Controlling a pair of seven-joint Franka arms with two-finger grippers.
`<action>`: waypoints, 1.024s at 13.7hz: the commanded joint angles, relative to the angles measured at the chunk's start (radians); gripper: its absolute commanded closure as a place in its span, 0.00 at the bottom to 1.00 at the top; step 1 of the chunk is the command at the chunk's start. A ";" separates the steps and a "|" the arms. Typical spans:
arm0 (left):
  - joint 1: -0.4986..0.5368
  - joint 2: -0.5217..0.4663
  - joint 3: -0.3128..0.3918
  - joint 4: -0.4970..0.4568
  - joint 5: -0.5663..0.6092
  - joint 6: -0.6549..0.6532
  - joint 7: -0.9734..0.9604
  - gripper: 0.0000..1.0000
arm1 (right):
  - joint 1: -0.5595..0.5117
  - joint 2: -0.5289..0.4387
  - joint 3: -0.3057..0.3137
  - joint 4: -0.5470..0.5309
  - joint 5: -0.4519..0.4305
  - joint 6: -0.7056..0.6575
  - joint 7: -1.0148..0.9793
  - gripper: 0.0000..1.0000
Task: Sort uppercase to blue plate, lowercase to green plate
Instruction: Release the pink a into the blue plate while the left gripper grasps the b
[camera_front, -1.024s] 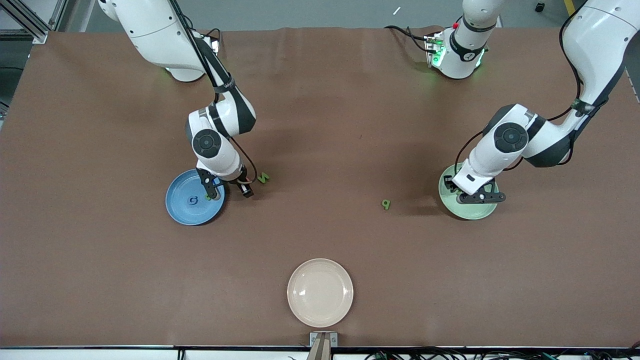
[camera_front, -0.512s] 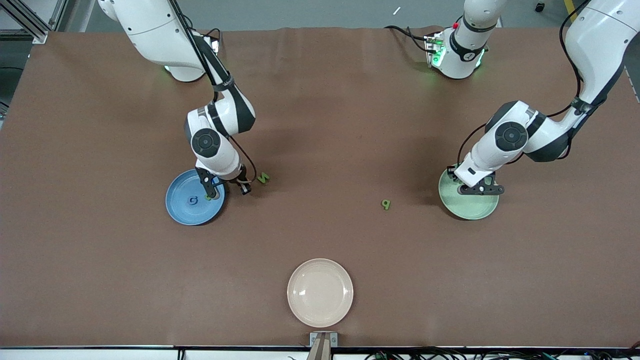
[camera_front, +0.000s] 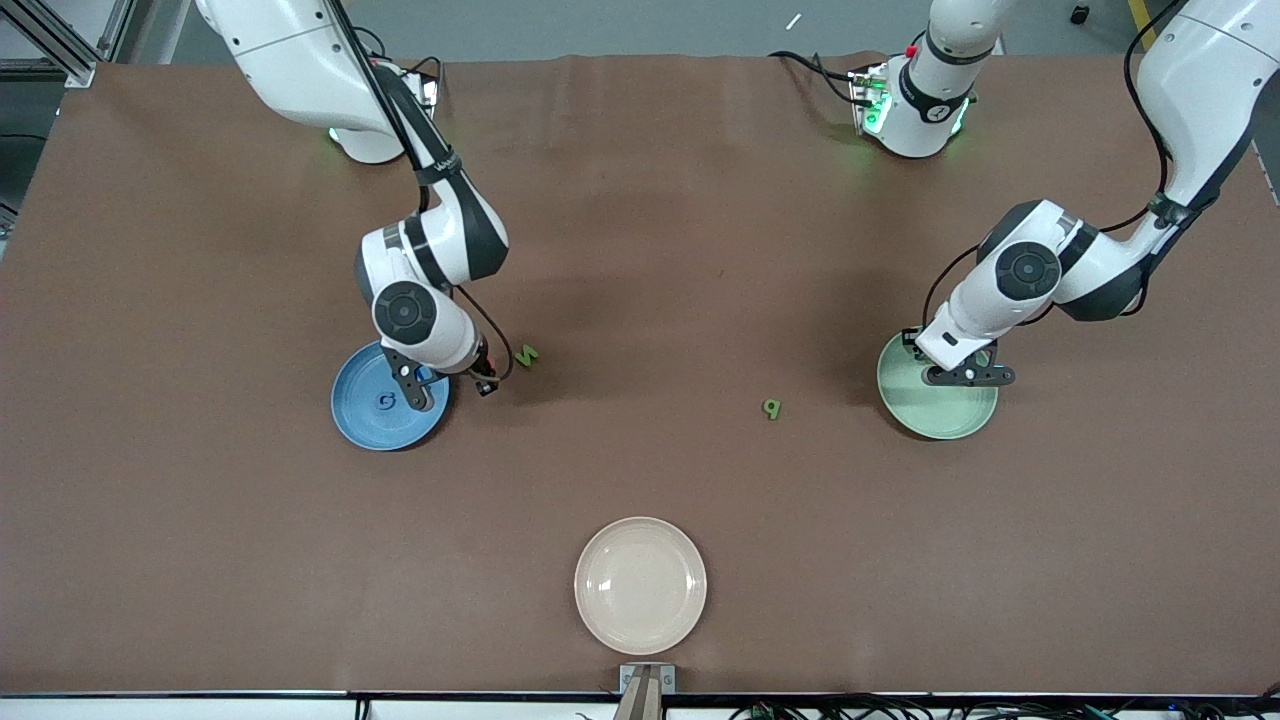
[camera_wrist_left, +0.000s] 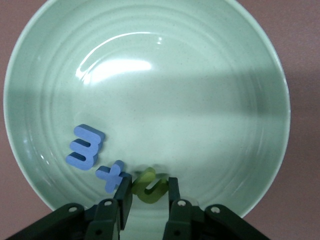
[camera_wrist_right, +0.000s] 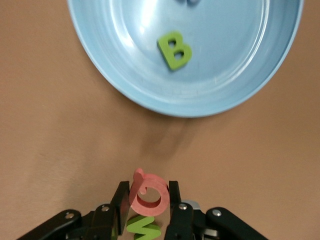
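Nearest, cream plate, bare. Next, green q, loose on table between the plates. Then blue plate holding G and B; right gripper beside its rim, clenched on red Q, N just by. Left gripper low in green plate, clamped on n, x and m alongside. Pieces appear light, thin, foam-like: pinch across outer side edges.
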 joint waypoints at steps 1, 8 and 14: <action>0.013 0.002 -0.012 0.001 0.023 0.002 0.002 0.18 | -0.088 -0.041 0.003 -0.007 0.001 -0.060 -0.185 1.00; 0.004 0.003 -0.083 0.104 -0.012 0.001 -0.021 0.01 | -0.218 -0.097 0.003 -0.203 -0.001 0.089 -0.436 1.00; -0.255 0.103 -0.048 0.323 -0.070 -0.094 -0.130 0.01 | -0.222 -0.088 0.005 -0.236 -0.001 0.143 -0.437 0.82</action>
